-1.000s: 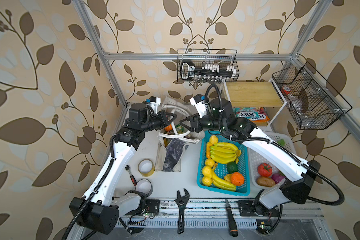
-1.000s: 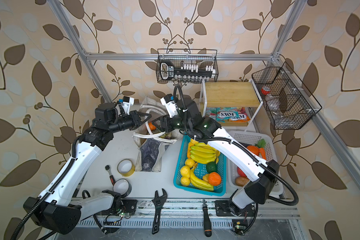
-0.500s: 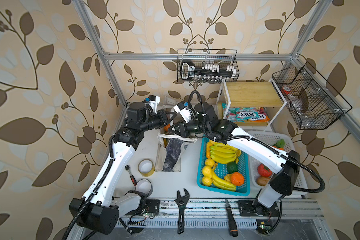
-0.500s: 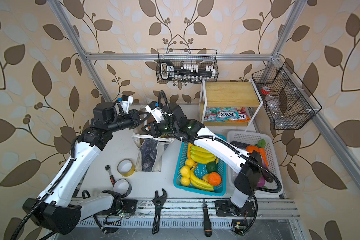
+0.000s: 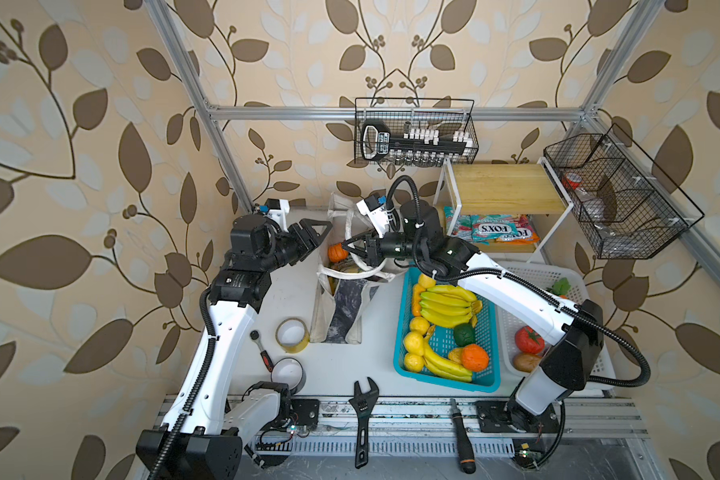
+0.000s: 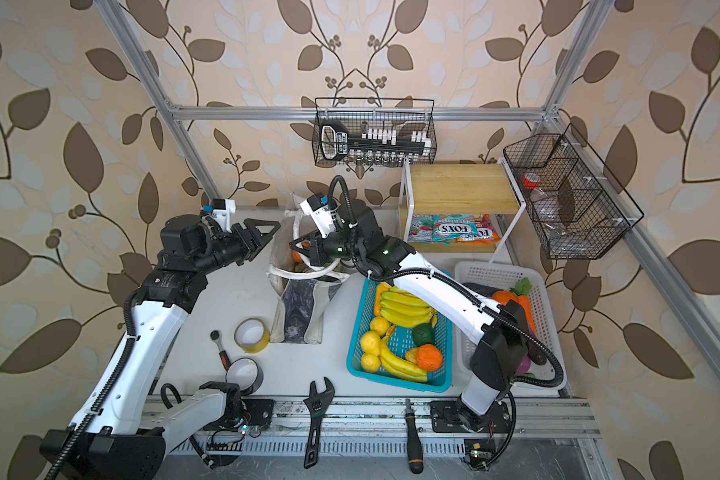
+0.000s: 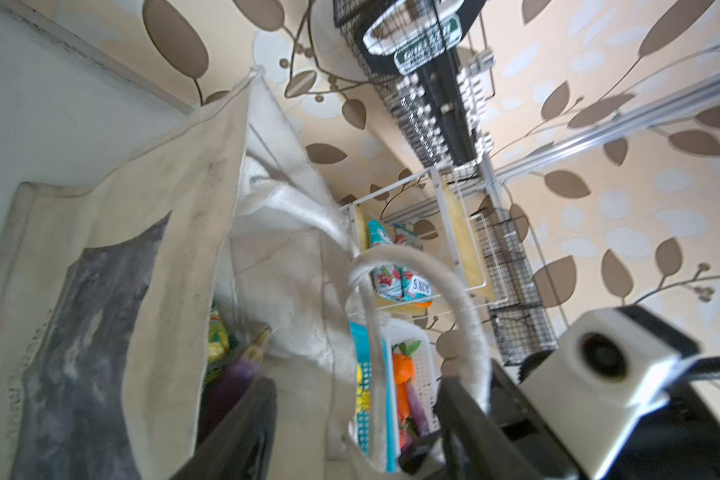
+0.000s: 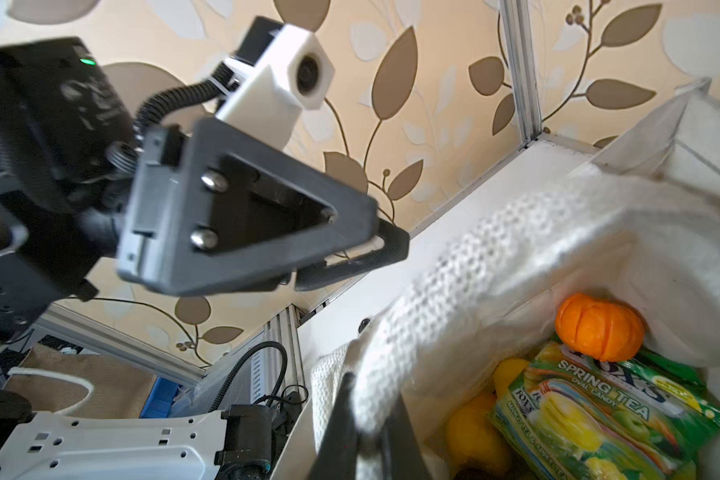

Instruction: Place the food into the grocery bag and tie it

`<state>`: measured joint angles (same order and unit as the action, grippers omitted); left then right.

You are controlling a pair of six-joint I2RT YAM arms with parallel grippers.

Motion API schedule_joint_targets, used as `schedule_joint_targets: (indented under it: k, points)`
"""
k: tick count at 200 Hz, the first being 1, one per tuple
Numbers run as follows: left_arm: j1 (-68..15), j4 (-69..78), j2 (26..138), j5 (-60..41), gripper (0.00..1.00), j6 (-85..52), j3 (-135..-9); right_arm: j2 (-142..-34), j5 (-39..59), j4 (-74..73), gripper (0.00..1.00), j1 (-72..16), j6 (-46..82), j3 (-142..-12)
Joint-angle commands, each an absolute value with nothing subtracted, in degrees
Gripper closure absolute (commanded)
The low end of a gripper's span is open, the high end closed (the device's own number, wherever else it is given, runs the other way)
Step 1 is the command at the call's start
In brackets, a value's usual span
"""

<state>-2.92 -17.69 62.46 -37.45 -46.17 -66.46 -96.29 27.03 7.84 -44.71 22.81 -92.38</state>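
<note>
The grocery bag (image 5: pixel 341 299) (image 6: pixel 300 307) stands open on the table, off-white with dark printed panels. Inside it the food shows: an orange toy pumpkin (image 5: pixel 336 252) (image 8: pixel 599 328), a yellow fruit (image 8: pixel 474 432) and a green snack packet (image 8: pixel 607 415). My right gripper (image 5: pixel 350 249) (image 8: pixel 366 419) hangs over the bag's mouth, shut on a white loop handle (image 8: pixel 454 299). At the bag's left rim my left gripper (image 5: pixel 323 235) (image 7: pixel 358 386) stands open. In the left wrist view a handle loop (image 7: pixel 454 299) arches beside one of its fingers (image 7: pixel 466 415).
Right of the bag is a blue basket (image 5: pixel 404 361) of bananas and citrus, then a white basket (image 5: pixel 537 274) of vegetables. Tape rolls (image 5: pixel 292 334), a ratchet and a wrench (image 5: pixel 364 411) lie in front. A wooden shelf (image 5: pixel 495 187) stands behind, over candy packets.
My right gripper reached left over the bag, shut on the handle and drew back slightly right. My left gripper, shut before, has opened.
</note>
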Motion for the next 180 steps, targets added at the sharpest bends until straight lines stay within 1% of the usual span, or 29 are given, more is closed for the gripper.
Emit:
schedule_joint_targets:
  k: [1,20,35,48,54,63,78,115,130,137,151,167,169,180]
  points:
    - [-2.8,-10.8,69.4,-50.3,0.61,-51.2,-67.5,-94.9,31.0,5.5,1.0,-44.9,21.7,-94.3]
    - [-2.8,-8.7,73.2,-55.0,0.61,-51.2,-69.2,-94.7,32.4,4.1,1.0,-44.8,22.5,-94.0]
    - [-3.5,-3.7,74.4,-57.9,0.57,-54.5,-68.5,-94.8,33.6,3.5,1.0,-44.7,22.8,-94.1]
    - [-4.5,-5.9,75.5,-57.5,0.47,-53.6,-69.1,-94.8,35.1,1.9,1.0,-44.7,23.6,-93.9]
    - [-5.4,-5.8,76.1,-57.5,0.44,-52.9,-69.2,-94.8,35.2,1.1,1.0,-44.7,23.9,-93.8]
    - [-7.0,-3.1,77.0,-58.9,0.41,-53.9,-68.7,-94.9,35.3,1.1,1.0,-44.7,24.0,-94.1]
    - [-9.6,1.0,78.0,-60.0,0.32,-56.7,-67.7,-95.4,35.4,1.7,1.0,-44.7,23.7,-94.6]
    - [-10.6,1.3,79.8,-59.4,0.3,-57.4,-66.3,-95.1,35.6,0.4,1.0,-44.5,23.8,-93.1]
    - [-10.4,-2.5,80.0,-55.9,0.22,-54.5,-66.2,-94.9,35.1,1.0,1.0,-44.6,23.5,-92.7]
    - [-11.1,-1.2,80.4,-55.7,0.2,-55.0,-65.8,-94.5,34.7,0.5,1.0,-44.7,23.6,-92.0]
    - [-13.7,1.6,82.1,-58.2,0.19,-57.0,-66.3,-93.8,33.9,-0.8,1.0,-45.0,23.9,-90.5]
    - [-16.7,2.0,82.2,-57.0,0.14,-57.1,-66.7,-93.8,33.6,-1.1,1.0,-45.1,24.0,-89.9]
    - [-16.9,2.3,83.5,-57.1,0.14,-57.6,-66.6,-93.8,33.6,-1.3,1.0,-45.1,24.1,-89.8]
    - [-18.0,9.7,85.1,-59.4,0.13,-62.6,-64.9,-93.8,33.7,-2.4,1.0,-45.1,24.6,-89.2]
